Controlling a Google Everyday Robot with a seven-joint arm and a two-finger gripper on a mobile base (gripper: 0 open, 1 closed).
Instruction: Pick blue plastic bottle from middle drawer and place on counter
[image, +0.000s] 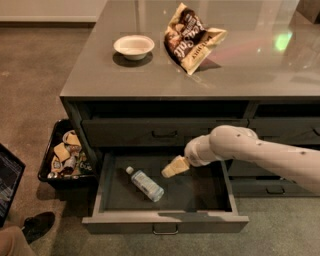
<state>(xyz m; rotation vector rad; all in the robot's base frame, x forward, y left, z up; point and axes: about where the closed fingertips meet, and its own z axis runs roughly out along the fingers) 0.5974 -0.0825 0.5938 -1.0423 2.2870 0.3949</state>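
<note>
The blue plastic bottle (144, 184) lies on its side in the open middle drawer (165, 222), white cap pointing to the back left. My gripper (170, 169) hangs over the drawer's middle, just right of the bottle and a little above it, apart from it. The white arm reaches in from the right. The grey counter (150, 70) spreads above the drawers.
A white bowl (134, 46) and a crinkled snack bag (191, 36) sit on the counter. A black bin (65, 156) of snacks stands on the floor left of the cabinet. A shoe (37, 225) shows at bottom left. The upper drawer (165, 132) is closed.
</note>
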